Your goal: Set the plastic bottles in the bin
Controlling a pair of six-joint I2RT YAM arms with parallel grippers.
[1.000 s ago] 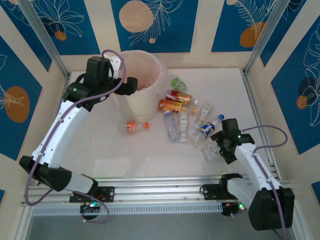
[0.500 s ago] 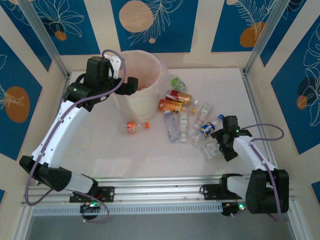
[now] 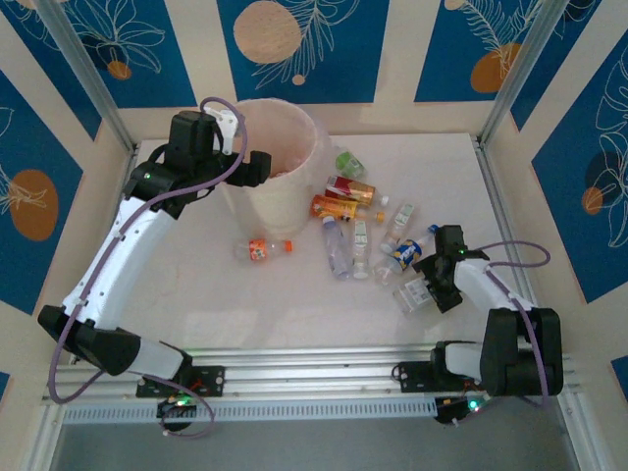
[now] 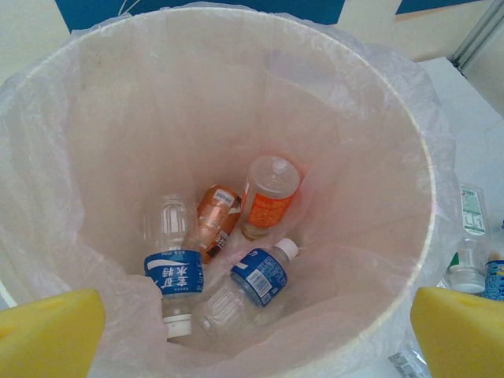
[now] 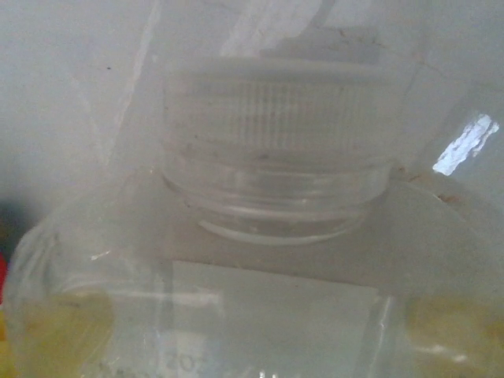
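The large round pale pink-white lined plastic bin (image 4: pixel 370 102) holds four small plastic bottles (image 4: pixel 264 193), two clear with blue labels bearing white Chinese characters, two orange; above it the left gripper (image 4: pixel 252 335) hangs, fingers spread wide, empty. The right gripper (image 3: pixel 432 283) straddles a clear white-capped bottle (image 5: pixel 276 118) on the white table (image 3: pixel 294 304); whether it squeezes, I cannot tell.

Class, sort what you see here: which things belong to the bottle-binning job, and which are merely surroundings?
Job:
large round pale translucent plastic bin
clear blue-labelled bottles inside it
small orange bottle lying alone
cluster of mixed plastic bottles

Surroundings:
blue leaf-patterned wall panels
silver metal rail
purple cables
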